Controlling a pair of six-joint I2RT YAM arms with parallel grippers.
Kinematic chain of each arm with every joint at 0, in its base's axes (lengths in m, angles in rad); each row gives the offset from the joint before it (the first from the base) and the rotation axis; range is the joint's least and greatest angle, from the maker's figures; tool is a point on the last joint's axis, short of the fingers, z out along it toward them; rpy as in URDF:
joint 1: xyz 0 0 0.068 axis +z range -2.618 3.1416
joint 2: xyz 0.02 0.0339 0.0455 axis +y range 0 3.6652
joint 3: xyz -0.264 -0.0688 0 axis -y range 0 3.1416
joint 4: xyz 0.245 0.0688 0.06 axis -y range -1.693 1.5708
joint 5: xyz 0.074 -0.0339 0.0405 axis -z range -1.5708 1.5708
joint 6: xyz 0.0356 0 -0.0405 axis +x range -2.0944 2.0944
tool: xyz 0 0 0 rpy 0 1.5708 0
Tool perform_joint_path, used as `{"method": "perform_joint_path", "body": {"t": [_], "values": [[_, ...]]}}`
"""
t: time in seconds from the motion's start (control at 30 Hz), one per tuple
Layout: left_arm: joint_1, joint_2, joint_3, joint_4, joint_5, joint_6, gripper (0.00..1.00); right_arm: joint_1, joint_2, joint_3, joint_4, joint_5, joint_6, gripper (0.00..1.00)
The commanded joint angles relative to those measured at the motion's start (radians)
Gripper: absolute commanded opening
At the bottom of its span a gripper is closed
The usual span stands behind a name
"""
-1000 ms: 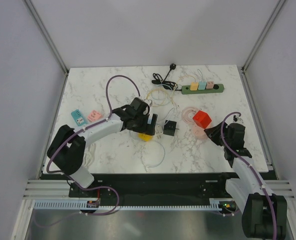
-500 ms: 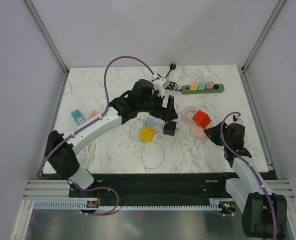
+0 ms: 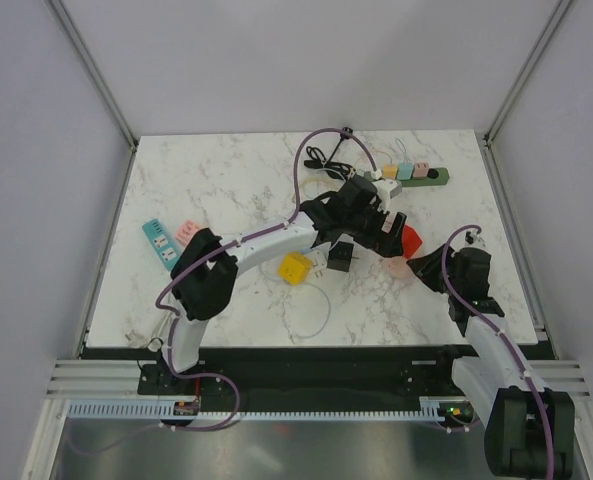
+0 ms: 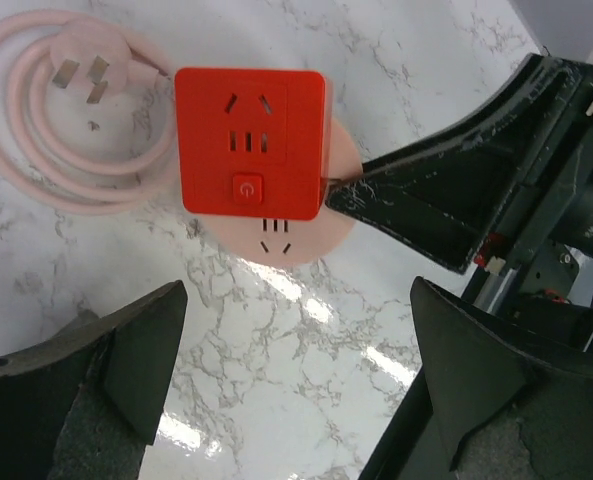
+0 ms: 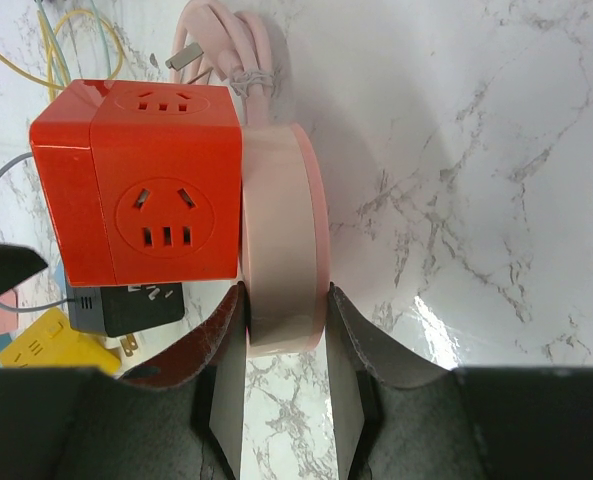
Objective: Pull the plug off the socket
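Note:
A red cube plug (image 4: 248,140) sits plugged on a flat round pink socket (image 4: 306,245), whose pink cord (image 4: 36,150) lies coiled beside it. My right gripper (image 5: 284,300) is shut on the pink socket's (image 5: 281,240) rim, with the red cube (image 5: 141,195) to the left of its fingers. My left gripper (image 4: 298,300) hovers open over the marble just short of the red cube (image 3: 407,238), touching nothing. From above, the left gripper (image 3: 386,232) and the right gripper (image 3: 422,268) stand close together around the cube.
A black adapter (image 3: 341,257) and a yellow cube (image 3: 295,268) lie left of the red cube. A green power strip (image 3: 406,175) with coloured plugs sits at the back. A blue strip (image 3: 159,243) and a pink block (image 3: 188,232) lie far left. A white cable (image 3: 311,310) loops near the front.
My left arm has swung from the table's left-middle across to the right, ending over the red cube. The right gripper has stayed shut on the pink socket.

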Motion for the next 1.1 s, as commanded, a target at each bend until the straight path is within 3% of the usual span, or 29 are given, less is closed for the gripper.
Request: {"method": "perform_joint_path", "body": {"t": [0.0,0.47,0.7,0.8,0.9,0.93,1.0,1.07], "values": [[-0.003,0.049,0.104,0.07,-0.035,0.061,1.0,0.0,0.001,-0.033,-0.087,-0.013,-0.047,0.0],[-0.003,0.233,0.25,0.073,-0.045,0.124,1.0,0.001,0.001,-0.031,-0.081,-0.027,-0.048,0.0],[-0.001,0.284,0.284,0.087,0.063,0.115,1.0,0.0,-0.001,-0.03,-0.084,-0.027,-0.051,0.0],[0.002,0.288,0.279,0.087,0.104,0.116,0.9,0.0,-0.004,-0.03,-0.084,-0.027,-0.051,0.0],[0.009,0.282,0.278,0.094,0.147,0.095,0.68,0.0,-0.005,-0.03,-0.084,-0.027,-0.051,0.0],[0.012,0.279,0.278,0.095,0.156,0.089,0.55,0.0,-0.005,-0.031,-0.084,-0.029,-0.051,0.0],[0.016,0.267,0.272,0.104,0.182,0.076,0.44,0.0,-0.004,-0.028,-0.084,-0.024,-0.053,0.0],[0.017,0.257,0.27,0.104,0.195,0.072,0.21,0.0,-0.001,-0.027,-0.083,-0.023,-0.056,0.0]]}}
